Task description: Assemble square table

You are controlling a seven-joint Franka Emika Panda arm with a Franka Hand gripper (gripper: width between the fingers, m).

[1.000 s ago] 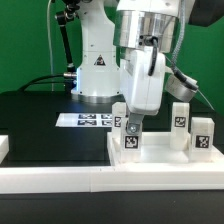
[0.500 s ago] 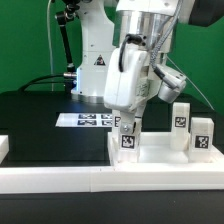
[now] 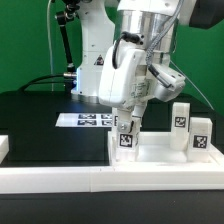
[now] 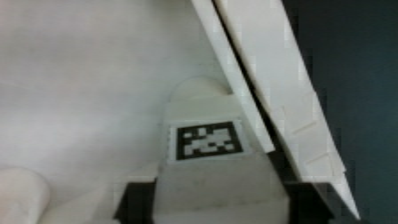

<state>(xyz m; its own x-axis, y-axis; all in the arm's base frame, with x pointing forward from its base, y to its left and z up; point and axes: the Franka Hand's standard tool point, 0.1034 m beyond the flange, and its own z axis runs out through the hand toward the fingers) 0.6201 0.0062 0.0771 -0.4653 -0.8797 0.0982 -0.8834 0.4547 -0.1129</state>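
My gripper (image 3: 126, 128), jaws pinching a leg (image 3: 127, 138) standing on the square table top (image 3: 165, 158) near its corner, has turned over the last second, suggesting I am screwing it in.

Smooth matt white plastic leg (image 3: 127, 133) and tabletop (image 3: 170, 160); matt black table (image 3: 45, 125).

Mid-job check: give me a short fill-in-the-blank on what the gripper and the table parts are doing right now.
The gripper is closed on a small white tagged block ____.
That part stands on the white square tray-like table ____.
____ other block legs stand on the exterior view's right.
The flat marker board lies on the ____ surface.

Missing: leg; top; Two; black
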